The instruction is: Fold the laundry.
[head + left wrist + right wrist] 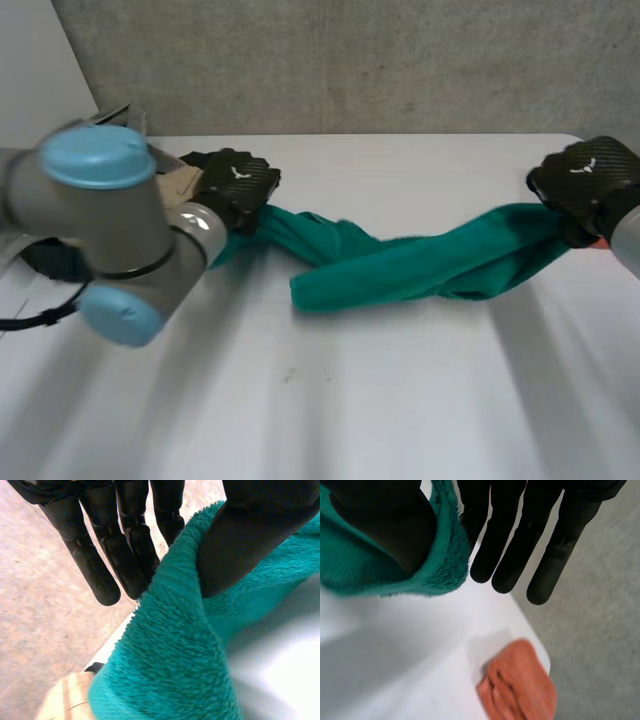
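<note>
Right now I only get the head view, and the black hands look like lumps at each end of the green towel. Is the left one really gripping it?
Observer: Yes. Its wrist view shows the left hand pinching the green towel between the thumb and straight fingers.
Operator: And that orange speck by the other hand?
Observer: A crumpled orange cloth. It lies at the corner of the table, just past the fingertips of the right hand and apart from the towel.
</note>
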You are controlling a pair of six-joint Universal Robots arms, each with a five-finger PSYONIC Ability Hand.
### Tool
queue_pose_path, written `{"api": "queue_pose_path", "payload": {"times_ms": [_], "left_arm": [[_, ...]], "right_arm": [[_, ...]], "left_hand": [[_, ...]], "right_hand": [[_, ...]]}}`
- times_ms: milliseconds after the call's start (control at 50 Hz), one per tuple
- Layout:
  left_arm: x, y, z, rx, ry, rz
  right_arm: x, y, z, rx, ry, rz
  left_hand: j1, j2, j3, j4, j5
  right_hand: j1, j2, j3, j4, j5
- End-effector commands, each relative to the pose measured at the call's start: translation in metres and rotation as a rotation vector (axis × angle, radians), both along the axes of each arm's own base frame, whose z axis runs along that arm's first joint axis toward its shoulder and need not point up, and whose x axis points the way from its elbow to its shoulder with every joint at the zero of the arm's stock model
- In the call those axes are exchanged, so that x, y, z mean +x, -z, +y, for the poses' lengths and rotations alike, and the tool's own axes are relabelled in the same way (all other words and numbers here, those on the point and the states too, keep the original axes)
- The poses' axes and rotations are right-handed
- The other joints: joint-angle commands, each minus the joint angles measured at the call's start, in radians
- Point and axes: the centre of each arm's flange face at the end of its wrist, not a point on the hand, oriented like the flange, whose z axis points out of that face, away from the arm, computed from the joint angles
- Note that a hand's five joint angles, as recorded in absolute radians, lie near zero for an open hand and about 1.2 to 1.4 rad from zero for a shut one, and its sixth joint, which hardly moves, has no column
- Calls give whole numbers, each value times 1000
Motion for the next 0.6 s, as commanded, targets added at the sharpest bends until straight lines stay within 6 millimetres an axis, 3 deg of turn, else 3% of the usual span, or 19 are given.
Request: {"api": "queue_pose_path", "payload": {"times_ms": [20,180,300,320,340,380,400,420,460,480,540,600], "left_arm": [[36,-10,61,80,-5,-55],[48,22,78,192,-10,-131],[37,56,81,265,21,-162],[32,64,83,279,35,-174],[29,67,85,281,42,-180],[24,70,88,283,59,-189],[21,69,90,276,65,-191],[20,68,91,272,65,-192],[20,65,91,261,50,-192],[22,57,89,238,29,-183],[26,31,86,171,-1,-146],[33,2,84,98,-24,-96]], "right_arm": [[-23,30,-9,186,68,223],[-26,60,-37,215,132,268],[-21,85,-71,175,172,169],[-20,90,-80,152,183,134],[-20,92,-84,140,188,123],[-19,95,-89,124,194,104],[-18,95,-90,116,195,91],[-18,93,-90,113,197,84],[-18,92,-90,107,198,76],[-19,89,-89,96,200,68],[-18,77,-86,64,194,29],[-16,44,-75,-6,169,-43]], "left_hand": [[249,202,208,201,256],[249,202,208,201,256],[249,202,208,201,256],[51,5,11,4,58],[-81,-128,-122,-129,-74],[-308,-354,-348,-355,-301],[-422,-468,-463,-470,-415],[-464,-510,-505,-512,-457],[-575,-622,-616,-623,-568],[-727,-773,-768,-775,-720],[-811,-857,-851,-858,-804],[-840,-886,-881,-888,-833]], "right_hand": [[279,224,208,197,241],[279,224,208,197,241],[279,224,208,197,241],[279,224,208,197,241],[184,129,113,102,146],[-343,-398,-414,-424,-380],[-738,-793,-809,-819,-775],[-890,-945,-961,-971,-928],[-943,-998,-1014,-1024,-980],[-943,-998,-1014,-1024,-980],[-943,-998,-1014,-1024,-980],[-943,-998,-1014,-1024,-980]]}}
